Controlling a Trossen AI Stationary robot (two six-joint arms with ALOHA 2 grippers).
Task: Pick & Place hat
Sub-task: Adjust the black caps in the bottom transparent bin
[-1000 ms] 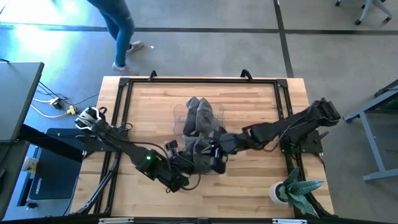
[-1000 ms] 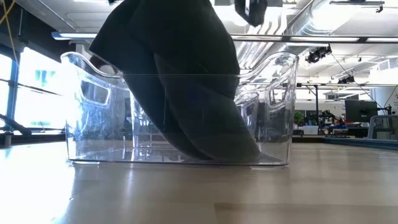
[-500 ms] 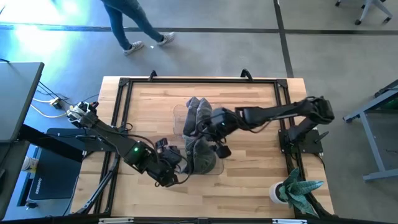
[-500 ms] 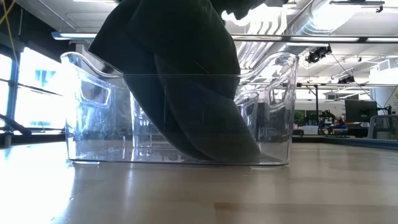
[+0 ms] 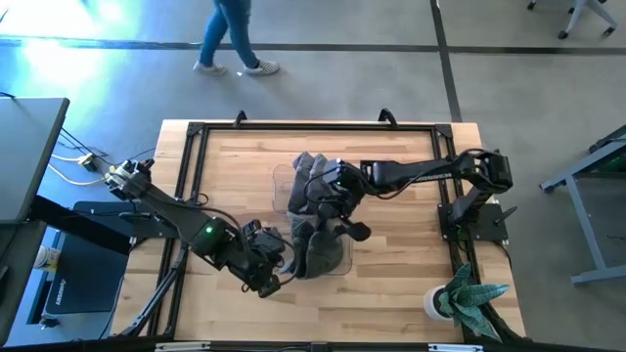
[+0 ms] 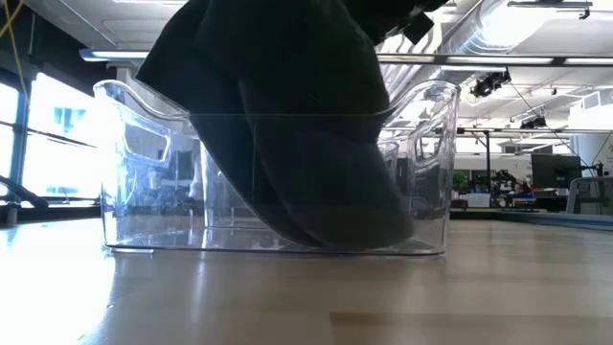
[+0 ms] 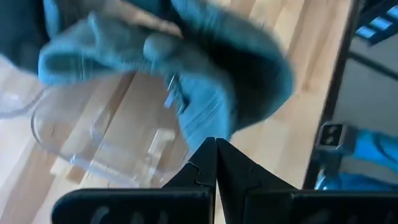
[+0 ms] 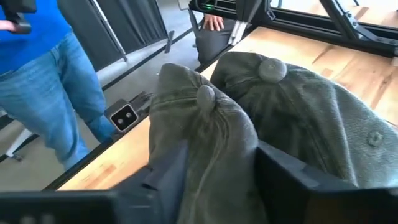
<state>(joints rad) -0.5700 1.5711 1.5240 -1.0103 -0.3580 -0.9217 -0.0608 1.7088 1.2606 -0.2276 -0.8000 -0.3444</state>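
Note:
Grey-green hats (image 5: 315, 210) are piled in a clear plastic bin (image 5: 281, 186) at the table's middle and rise above its rim (image 6: 421, 96). My right gripper (image 5: 318, 193) reaches over the pile from the table's right. It is open, and its fingers stand on either side of one hat's buttoned crown (image 8: 205, 118), with a second hat (image 8: 298, 106) beside it. My left gripper (image 5: 271, 256) is shut on nothing and hangs by the bin's near left corner. In the left wrist view its fingertips (image 7: 216, 155) point at a hat (image 7: 205, 68) and the bin's wall (image 7: 93, 143). My right gripper comes at the hat's crown (image 8: 214, 146) slanting down from the table's right, with one finger (image 8: 168, 168) on each side of it. I cannot tell whether the fingers touch the cloth. The hat lies on the pile in the bin.
A black frame (image 5: 196, 147) runs round the tabletop. A potted plant (image 5: 460, 298) stands at the near right corner. A person (image 5: 235, 34) walks on the floor beyond the far edge. A person in blue (image 8: 37, 81) shows in the right wrist view.
My right gripper has stayed nearly in place over the hats and rolled. My left gripper has risen a little and drawn back from the bin. In the low view the pile's lower right side has bulged outward.

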